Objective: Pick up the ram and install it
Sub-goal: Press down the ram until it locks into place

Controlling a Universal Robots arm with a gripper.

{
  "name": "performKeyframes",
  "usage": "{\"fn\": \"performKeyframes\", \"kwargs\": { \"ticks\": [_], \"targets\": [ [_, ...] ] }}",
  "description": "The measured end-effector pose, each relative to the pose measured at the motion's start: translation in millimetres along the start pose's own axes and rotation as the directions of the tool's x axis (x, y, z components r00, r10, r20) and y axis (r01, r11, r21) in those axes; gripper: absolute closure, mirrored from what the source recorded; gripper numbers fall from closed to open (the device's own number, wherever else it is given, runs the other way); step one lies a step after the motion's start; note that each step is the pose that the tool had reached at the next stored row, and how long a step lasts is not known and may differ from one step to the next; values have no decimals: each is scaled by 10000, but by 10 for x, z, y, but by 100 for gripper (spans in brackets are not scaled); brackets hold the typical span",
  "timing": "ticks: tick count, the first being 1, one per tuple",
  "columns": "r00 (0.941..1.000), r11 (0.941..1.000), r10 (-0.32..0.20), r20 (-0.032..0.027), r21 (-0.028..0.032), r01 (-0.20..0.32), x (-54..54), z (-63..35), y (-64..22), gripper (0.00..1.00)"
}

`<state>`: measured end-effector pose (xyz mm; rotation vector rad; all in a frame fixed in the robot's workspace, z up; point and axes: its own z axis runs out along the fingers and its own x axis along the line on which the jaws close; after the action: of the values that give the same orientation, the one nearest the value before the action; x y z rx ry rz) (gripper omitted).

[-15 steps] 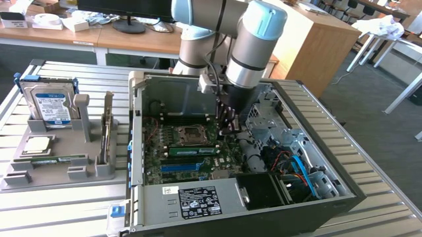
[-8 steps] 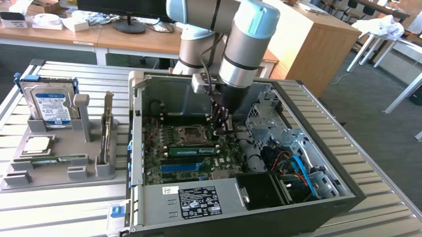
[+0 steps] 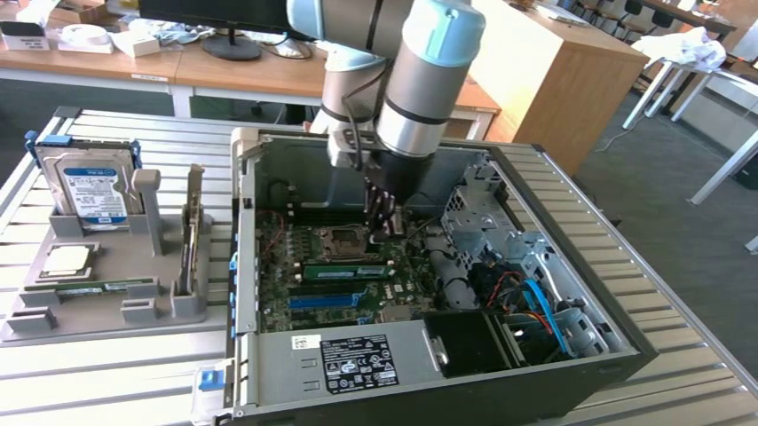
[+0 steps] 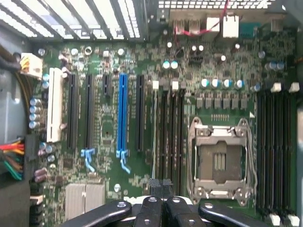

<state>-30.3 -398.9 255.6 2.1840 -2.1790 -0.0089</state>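
Observation:
The ram (image 3: 346,269), a long green stick, stands on edge in a memory slot of the motherboard (image 3: 311,282), just in front of the empty processor socket (image 3: 343,238). My gripper (image 3: 386,229) hangs inside the open computer case, close above the board and just to the exterior view's right of the socket, apart from the stick. In the wrist view my gripper (image 4: 161,184) is shut, its dark fingertips pressed together with nothing between them. They sit over the row of black memory slots (image 4: 169,132) beside the socket (image 4: 218,161).
The case walls (image 3: 556,213) and a drive cage (image 3: 480,209) hem the arm in. Left of the case, a grey holder (image 3: 113,306) carries a blue-labelled hard drive (image 3: 81,182), a silver processor (image 3: 67,260), another green stick (image 3: 95,286) and an upright card (image 3: 191,235).

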Motion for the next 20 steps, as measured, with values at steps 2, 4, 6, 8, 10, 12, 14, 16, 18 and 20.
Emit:
{"fn": "performKeyframes", "kwargs": {
  "ticks": [2, 4, 6, 8, 10, 12, 14, 16, 18, 20],
  "targets": [
    [10000, 10000, 3, 2, 1, -3, -2, 4, 51, 90],
    [10000, 10000, 2, 1, 1, -2, -3, 6, 103, 90],
    [10000, 10000, 2, 1, 0, -2, -4, 9, 154, 90],
    [10000, 10000, 2, 0, 0, -2, -6, 11, 202, 90],
    [10000, 10000, 1, 0, 0, -1, -6, 13, 248, 90],
    [10000, 10000, 3, 0, 1, -3, -7, 15, 303, 90],
    [10000, 10000, 2, 0, 1, -2, -7, 18, 353, 90],
    [10000, 10000, 2, 1, 0, -2, -7, 21, 398, 90],
    [10000, 10000, 3, 0, 1, -3, -8, 22, 436, 90],
    [10000, 10000, 3, 0, 1, -3, -8, 24, 455, 90]
  ]
}}
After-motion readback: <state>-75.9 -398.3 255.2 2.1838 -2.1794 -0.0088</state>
